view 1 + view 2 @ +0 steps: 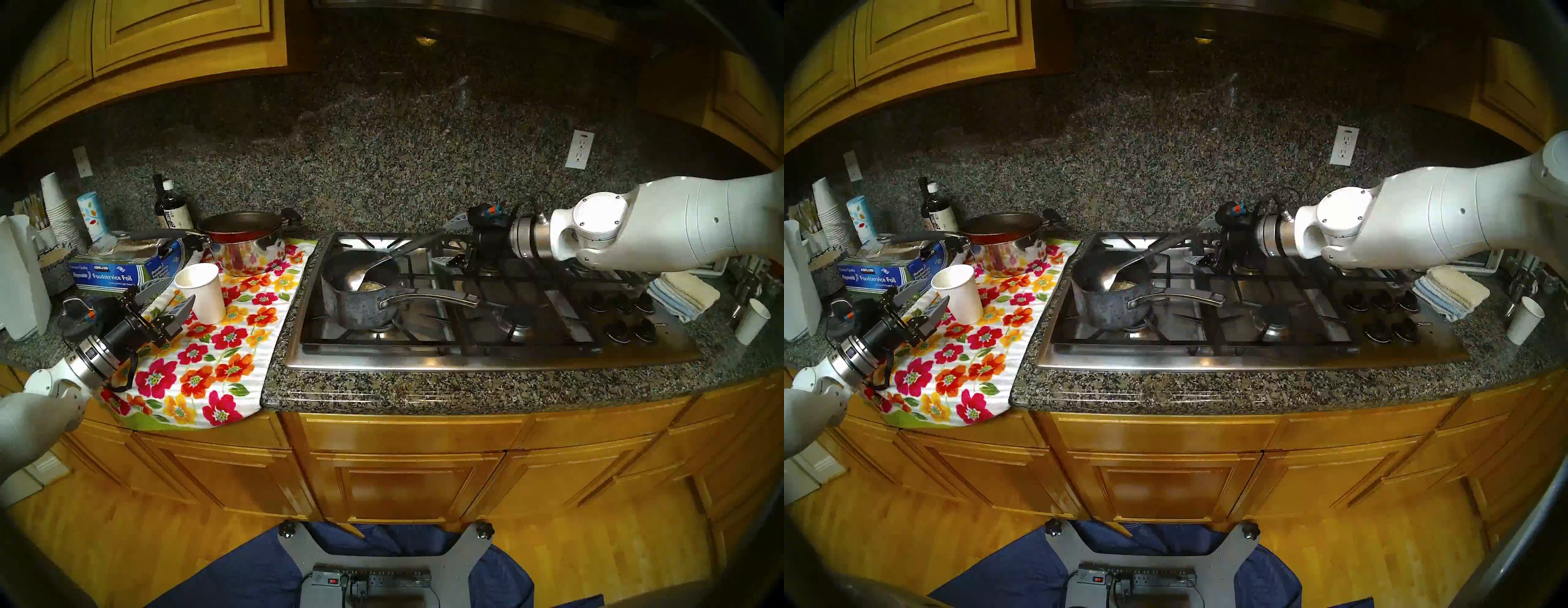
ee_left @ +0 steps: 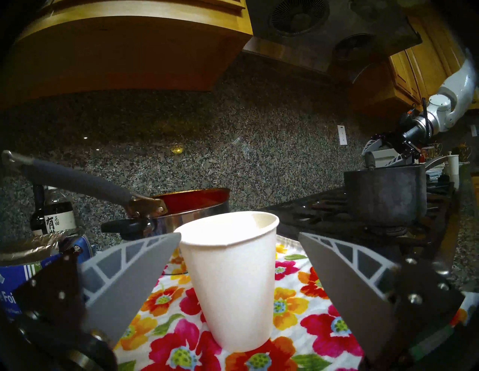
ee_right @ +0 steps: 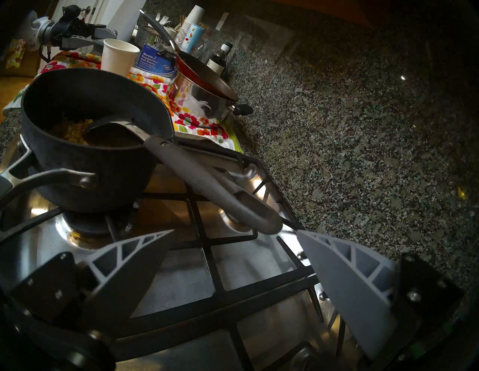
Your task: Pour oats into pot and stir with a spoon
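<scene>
The dark grey pot stands on the front left burner, its silver handle pointing right. A small heap of oats lies inside it, also seen in the right wrist view. The spoon rests bowl-down in the pot, its dark handle leaning over the rim toward the back right. My right gripper is open just past the handle's end, not touching it. My left gripper is open on either side of a white paper cup, fingers apart from it.
The cup stands on a floral towel. Behind it is a shiny steel pot topped by a red pan, a foil box and a dark bottle. Stove knobs, folded cloths and another white cup are at the right.
</scene>
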### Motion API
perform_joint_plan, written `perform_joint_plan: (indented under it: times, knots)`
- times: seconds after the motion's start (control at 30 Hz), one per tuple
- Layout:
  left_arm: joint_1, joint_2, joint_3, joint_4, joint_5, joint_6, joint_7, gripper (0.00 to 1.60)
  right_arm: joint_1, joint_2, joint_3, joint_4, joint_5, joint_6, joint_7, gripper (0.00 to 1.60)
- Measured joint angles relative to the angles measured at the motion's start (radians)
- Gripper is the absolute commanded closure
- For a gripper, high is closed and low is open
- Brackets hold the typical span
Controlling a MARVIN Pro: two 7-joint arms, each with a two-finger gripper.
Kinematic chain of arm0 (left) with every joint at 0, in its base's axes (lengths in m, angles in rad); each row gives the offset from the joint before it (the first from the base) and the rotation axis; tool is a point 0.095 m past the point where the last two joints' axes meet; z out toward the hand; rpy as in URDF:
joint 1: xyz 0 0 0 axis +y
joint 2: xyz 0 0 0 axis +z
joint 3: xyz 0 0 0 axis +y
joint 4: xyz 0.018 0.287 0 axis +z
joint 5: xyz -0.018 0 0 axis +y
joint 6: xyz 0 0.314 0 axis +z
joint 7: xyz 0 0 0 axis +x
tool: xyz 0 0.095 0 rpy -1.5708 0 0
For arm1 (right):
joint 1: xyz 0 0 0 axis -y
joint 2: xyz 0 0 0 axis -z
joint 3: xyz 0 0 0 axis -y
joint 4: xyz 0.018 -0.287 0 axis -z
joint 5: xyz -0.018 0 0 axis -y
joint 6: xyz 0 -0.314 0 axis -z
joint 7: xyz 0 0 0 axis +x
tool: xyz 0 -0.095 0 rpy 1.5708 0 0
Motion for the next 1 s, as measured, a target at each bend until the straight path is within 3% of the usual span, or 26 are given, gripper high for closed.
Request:
perform_joint_plan:
  times: [0.3, 0.6, 1.0]
  knots:
    - [0.011, 0.01, 0.011, -0.007, 0.004, 0.007, 0.024, 0.0, 0.0, 0.0, 0.0, 0.0, 0.0, 0.0, 0.0, 0.0]
    - [0.001, 0.011, 0.022, -0.009, 0.002, 0.092, 0.049, 0.0, 0.0, 0.0, -0.001, 0.0, 0.001, 0.0, 0.0, 0.0]
    - [-0.035, -0.008, 0.031, -0.007, 0.033, 0.136, 0.06, 0.0, 0.0, -0.001, -0.001, 0.0, 0.001, 0.0, 0.0, 0.0]
